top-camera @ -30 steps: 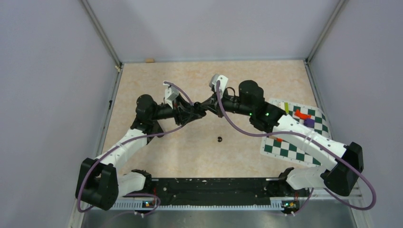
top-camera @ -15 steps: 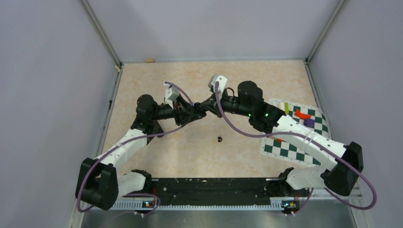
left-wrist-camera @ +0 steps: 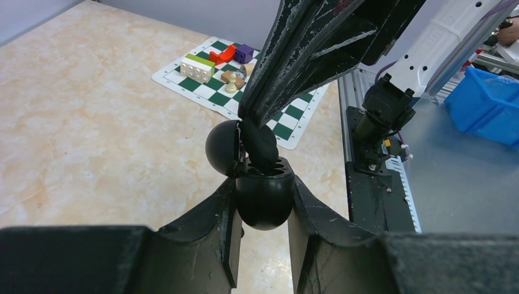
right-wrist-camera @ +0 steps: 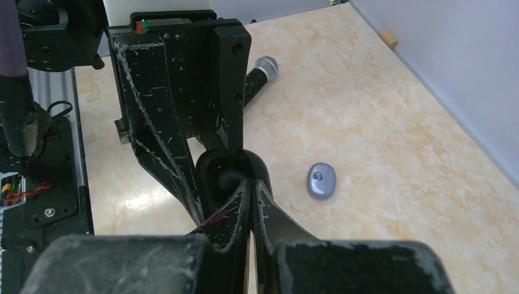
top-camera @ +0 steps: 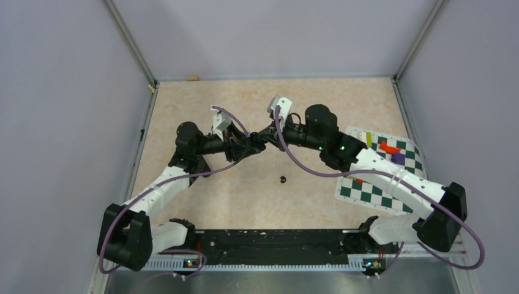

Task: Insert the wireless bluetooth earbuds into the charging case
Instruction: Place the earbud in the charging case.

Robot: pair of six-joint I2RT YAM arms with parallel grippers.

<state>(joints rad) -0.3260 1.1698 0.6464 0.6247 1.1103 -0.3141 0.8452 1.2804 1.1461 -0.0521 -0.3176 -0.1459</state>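
My left gripper [left-wrist-camera: 263, 197] is shut on an open black charging case [left-wrist-camera: 263, 205], with its lid [left-wrist-camera: 221, 147] swung back to the left. My right gripper [right-wrist-camera: 252, 187] is shut on a glossy black earbud [left-wrist-camera: 260, 144] and holds it down into a socket at the case's top. The two grippers meet above the table's middle, left gripper [top-camera: 247, 147] and right gripper [top-camera: 263, 138]. A second black earbud [top-camera: 283, 179] lies loose on the table in front of them. The pale purple earbuds are not in view.
A closed pale purple oval case [right-wrist-camera: 321, 180] lies on the table below the grippers. A microphone-like object [right-wrist-camera: 263, 70] lies beyond it. A checkered mat [top-camera: 392, 168] with coloured blocks [left-wrist-camera: 211, 61] lies at the right. Walls surround the table.
The right arm has barely moved. The left arm, the case and the loose earbud have stayed put.
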